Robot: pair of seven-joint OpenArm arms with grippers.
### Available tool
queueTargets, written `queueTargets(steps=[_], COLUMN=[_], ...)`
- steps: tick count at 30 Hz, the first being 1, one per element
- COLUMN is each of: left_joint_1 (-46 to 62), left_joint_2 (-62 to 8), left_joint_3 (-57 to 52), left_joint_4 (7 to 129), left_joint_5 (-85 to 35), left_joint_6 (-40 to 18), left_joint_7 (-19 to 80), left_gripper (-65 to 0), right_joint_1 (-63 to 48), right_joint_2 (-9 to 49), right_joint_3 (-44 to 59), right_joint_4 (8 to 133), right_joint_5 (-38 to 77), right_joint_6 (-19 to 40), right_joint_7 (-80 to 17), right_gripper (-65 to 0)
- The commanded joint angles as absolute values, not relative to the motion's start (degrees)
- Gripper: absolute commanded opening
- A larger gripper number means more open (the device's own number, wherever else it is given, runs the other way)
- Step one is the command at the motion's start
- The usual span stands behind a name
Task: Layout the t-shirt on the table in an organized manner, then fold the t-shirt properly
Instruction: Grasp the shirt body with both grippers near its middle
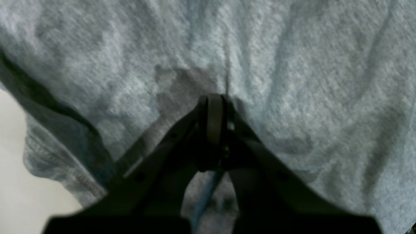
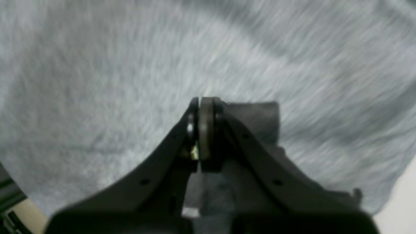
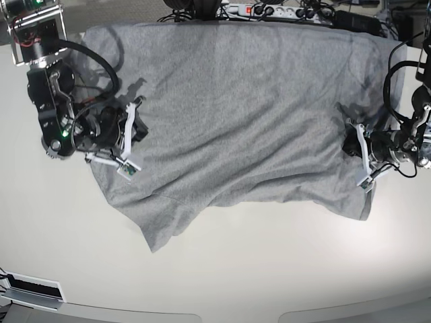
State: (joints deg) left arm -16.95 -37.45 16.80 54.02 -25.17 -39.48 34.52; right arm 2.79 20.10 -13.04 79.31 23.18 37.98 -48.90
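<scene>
The t-shirt [image 3: 236, 114] is spread across the far half of the surface [image 3: 269, 269], its near hem rumpled and one corner trailing toward the front. The left claw [image 1: 211, 100] is pressed together over the grey cloth at one side edge; the right claw [image 2: 203, 102] is likewise closed at the opposite edge.

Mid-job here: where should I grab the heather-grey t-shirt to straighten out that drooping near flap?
Probably grip the pointed fabric tip of the grey t-shirt, coming in from the near table edge over bare off-white tabletop. That corner juts out alone past the hem, so closing on it should pinch only that flap. Both grippers, left and right, are shut.
</scene>
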Motion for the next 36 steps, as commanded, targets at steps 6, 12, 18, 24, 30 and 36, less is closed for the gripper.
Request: queueTargets(steps=[6,12,18,24,30,36], left_joint_1=[-16.97,-17.34,-19.94,-22.46,-23.29,-28.84], left_joint_2=[-37.74,-37.71,-36.10,-33.43,-32.03,-33.15], left_joint_3=[16.82,16.82,16.82,16.82,16.86,16.80], left_joint_4=[54.26,54.26,54.26,54.24,54.19,54.68], left_joint_5=[-24.51,-24.51,-24.49,-19.14,-12.01,-20.58], left_joint_6=[-40.00,-38.02,-37.69,-37.01,-29.69,-31.64], left_joint_7=[36.10,35.59,35.62,30.70,23.75,38.11], left_gripper=[-65.0,-65.0,-65.0,-65.0,-65.0,-65.0], right_joint_1=[3.68,3.86,6.72,10.17,12.99,18.02], right_joint_2=[19.53,19.55,19.55,19.55,19.53,19.73], right_joint_3=[-12.78,-12.75,-12.75,-12.75,-12.75,-12.75], right_joint_4=[74.70,72.44,72.44,72.44,70.19,70.00], right_joint_5=[16.32,9.15,7.53,7.40,7.42,10.02], right_joint_6=[32.60,23.46,20.32,20.36,20.36,23.40], right_joint_7=[-45.80,-43.38,-43.07,-42.89,-40.03,-45.98], right_gripper=[-65.0,-65.0,-65.0,-65.0,-65.0,-65.0])
